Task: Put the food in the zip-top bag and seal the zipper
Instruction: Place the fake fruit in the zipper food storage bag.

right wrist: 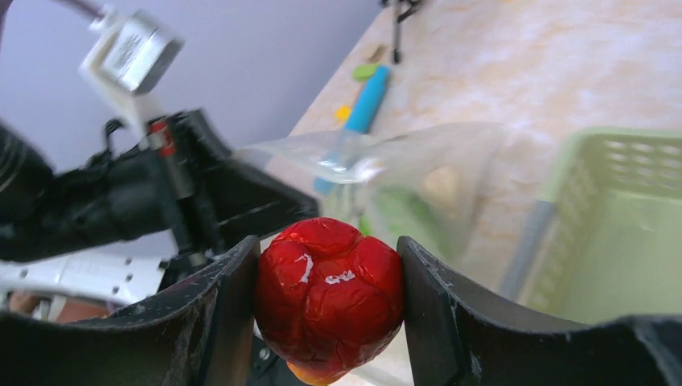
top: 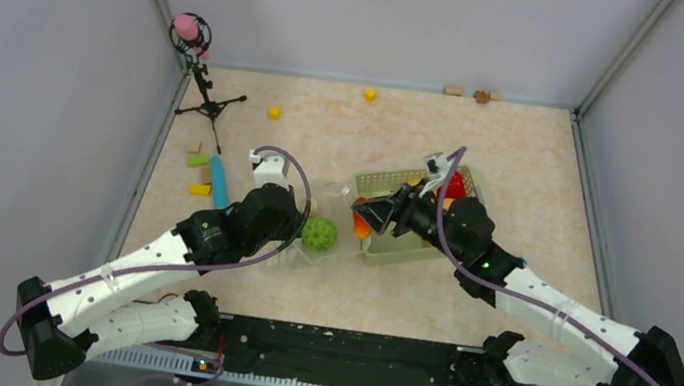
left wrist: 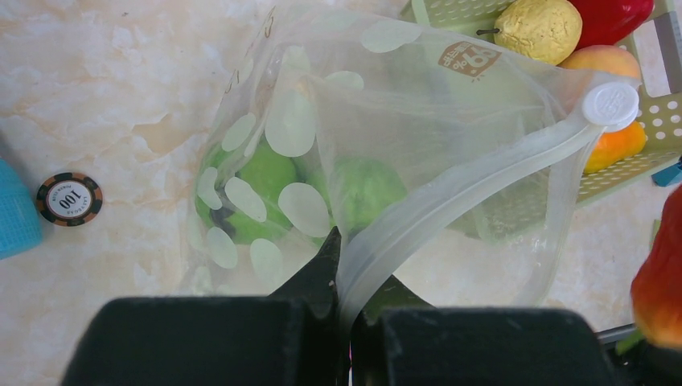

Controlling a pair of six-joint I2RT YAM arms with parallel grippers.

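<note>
L fingers (left wrist: 328, 269) are pressed together, pinching the zip-top bag (left wrist: 418, 104) at its mouth edge, right on the zipper (left wrist: 466, 189). The zipper strip runs from bottom ctr up to a round white cap (left wrist: 611, 104) at upper right of the L wrist view. The bag lies on the bench (top: 522, 178) at ctr of the top view, just left of the pale green basket (top: 400, 252), w/ its far edge touching or overlapping the basket rim. Its mouth stands open toward the basket.

Inside the bag are a round green thing (left wrist: 257, 193) and a second green one (left wrist: 366, 189) beside it.

R fingers (top: 374, 213) are closed on a red toy pepper (right wrist: 330, 297), one pad on each side. The pepper is held off the bench, between basket and bag mouth; can't tell if it is past the mouth edge.

In the basket there is a yellow pear-like fruit (left wrist: 539, 28), a red piece (left wrist: 611, 16), a peach (left wrist: 607, 60) and an orange piece (left wrist: 615, 149) lower down against the wall.

A "100" poker chip (left wrist: 69, 199) lies on the bench at left of the L wrist view, apart from the bag. A blue cylinder (top: 218, 184) lies left of the L arm in the top view.
</note>
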